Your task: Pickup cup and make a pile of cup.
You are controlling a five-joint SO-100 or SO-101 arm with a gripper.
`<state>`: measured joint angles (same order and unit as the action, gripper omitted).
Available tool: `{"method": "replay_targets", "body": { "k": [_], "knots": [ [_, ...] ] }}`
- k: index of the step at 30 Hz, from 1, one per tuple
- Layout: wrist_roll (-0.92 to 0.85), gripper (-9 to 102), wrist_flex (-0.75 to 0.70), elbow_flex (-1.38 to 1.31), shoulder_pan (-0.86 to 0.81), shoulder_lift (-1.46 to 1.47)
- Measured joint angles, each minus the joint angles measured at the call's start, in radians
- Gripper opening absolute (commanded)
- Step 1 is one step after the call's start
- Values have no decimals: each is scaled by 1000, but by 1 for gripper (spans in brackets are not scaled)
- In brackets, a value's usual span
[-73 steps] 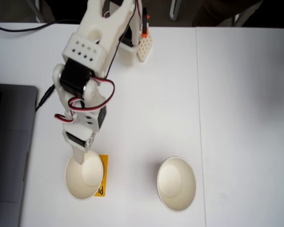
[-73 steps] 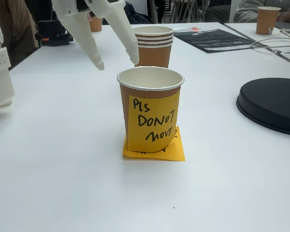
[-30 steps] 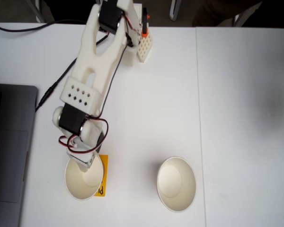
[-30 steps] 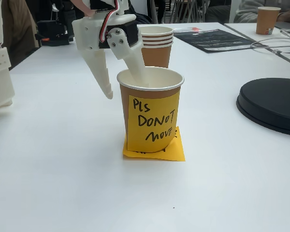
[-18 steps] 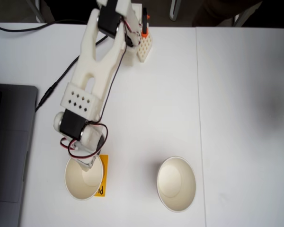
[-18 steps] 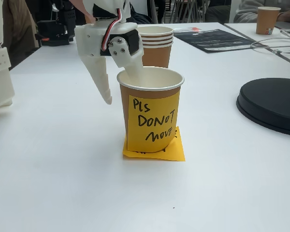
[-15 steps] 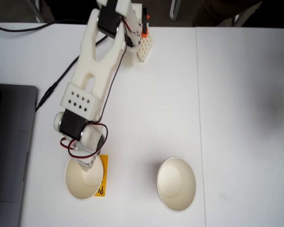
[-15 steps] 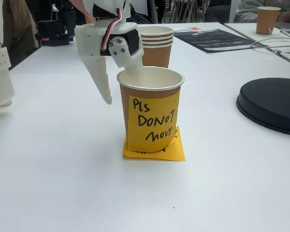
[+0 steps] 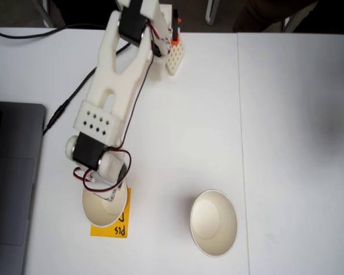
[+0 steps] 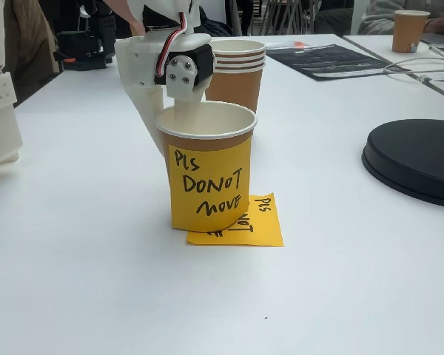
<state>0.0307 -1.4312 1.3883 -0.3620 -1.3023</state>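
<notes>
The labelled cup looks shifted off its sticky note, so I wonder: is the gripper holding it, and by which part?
Yes. The gripper pinches the labelled cup by its rim wall, one finger inside, one outside.

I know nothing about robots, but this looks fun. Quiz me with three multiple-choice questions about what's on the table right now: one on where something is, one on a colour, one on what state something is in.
1. Where does the labelled cup stand compared with the flat sticky note on the table?
A. centred on it
B. shifted partly off it, toward the arm
C. far away, beside the black disc

2. What colour is the label on that cup?
A. yellow-orange
B. green
C. blue

3. How does the gripper meet the cup?
A. it hovers well clear of it
B. its jaws straddle the cup's rim, one inside, one outside
C. it lies flat on the table

Answers: 1 B, the note's handwriting shows uncovered beside the cup. 2 A, the label bearing "PLS DO NOT MOVE" is yellow-orange. 3 B, one finger dips into the cup while the other runs down outside its wall.
</notes>
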Motion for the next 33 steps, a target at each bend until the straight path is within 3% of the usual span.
{"method": "replay_targets", "body": {
  "k": [13, 33],
  "knots": [
    [0, -7, 0, 0, 0, -6],
    [-5, -7, 0, 0, 138, -348]
  ]
}}
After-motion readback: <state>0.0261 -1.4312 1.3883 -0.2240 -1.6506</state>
